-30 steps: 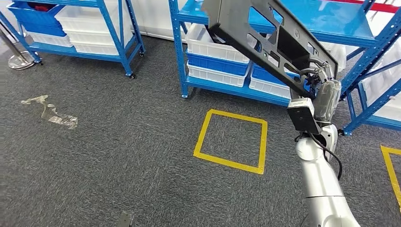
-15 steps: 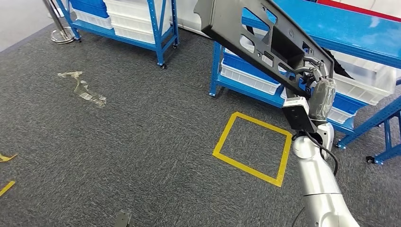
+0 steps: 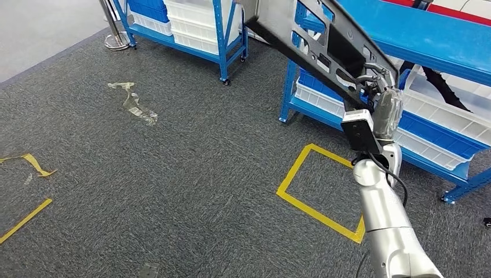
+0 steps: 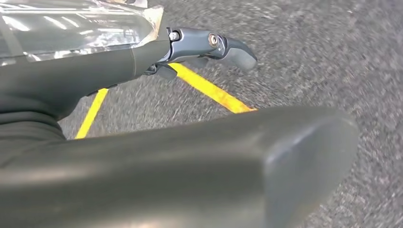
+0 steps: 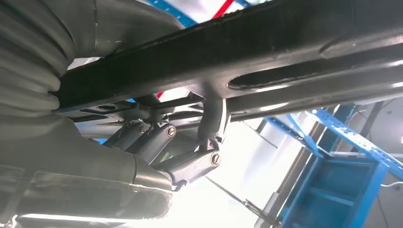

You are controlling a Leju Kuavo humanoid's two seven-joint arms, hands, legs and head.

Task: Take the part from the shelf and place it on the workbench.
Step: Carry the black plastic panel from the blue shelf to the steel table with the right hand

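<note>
While gripped at its lower end by the right hand (image 3: 379,98), the part (image 3: 315,43) is carried in the air, slanting up and away to the left.
Part: long dark metal plate with cut-outs, crossing in front of the blue shelf (image 3: 440,40); fingers (image 5: 190,164) curl over its edge. Below: grey carpet, yellow tape square (image 3: 289,176). Left hand (image 4: 209,45): nothing in it, fingers apart above the carpet.

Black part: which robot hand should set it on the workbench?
Right. The right robot hand already grips the black part, raised in front of the blue shelf. The left robot hand hangs low over the carpet, holding nothing.
</note>
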